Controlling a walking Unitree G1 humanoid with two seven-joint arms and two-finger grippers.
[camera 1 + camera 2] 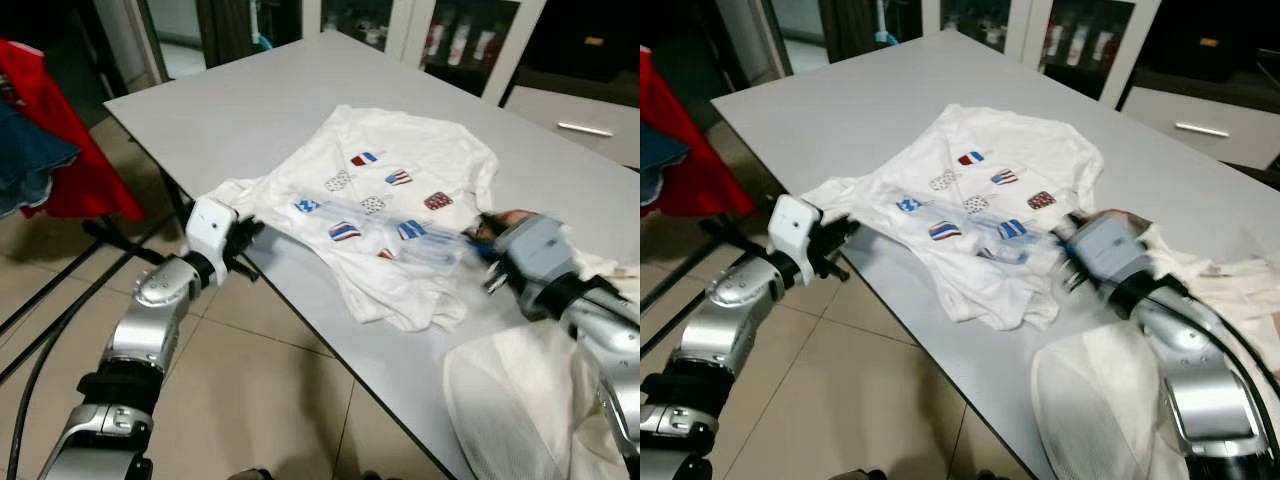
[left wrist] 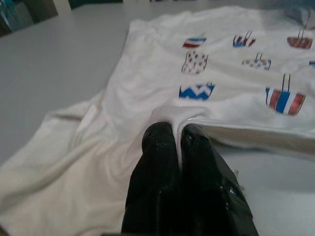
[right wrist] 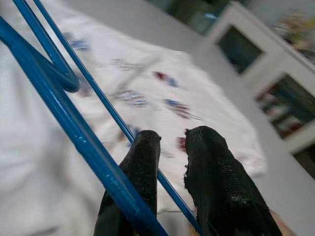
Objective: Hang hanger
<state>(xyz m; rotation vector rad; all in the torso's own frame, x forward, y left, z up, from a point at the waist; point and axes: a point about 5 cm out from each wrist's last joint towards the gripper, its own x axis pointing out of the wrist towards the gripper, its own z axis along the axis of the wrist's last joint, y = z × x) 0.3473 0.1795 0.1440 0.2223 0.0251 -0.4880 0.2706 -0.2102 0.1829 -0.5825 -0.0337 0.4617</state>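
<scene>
A white T-shirt (image 1: 400, 165) printed with small ice lollies lies spread on the grey table (image 1: 250, 100). My left gripper (image 1: 250, 235) is at the table's near-left edge, shut on a fold of the shirt's fabric (image 2: 178, 115). My right gripper (image 1: 480, 245) is at the shirt's right side, shut on a blue wire hanger (image 3: 74, 123). One of the hanger's bars runs between the fingers (image 3: 142, 162). Part of the hanger looks faint because it is moving, and it reaches over the shirt.
White cloth and a white mesh bag (image 1: 520, 400) lie at the table's near-right corner under my right arm. Red and blue garments (image 1: 60, 150) hang at the far left. Cables (image 1: 60, 300) cross the tiled floor. White cabinets (image 1: 480, 40) stand behind the table.
</scene>
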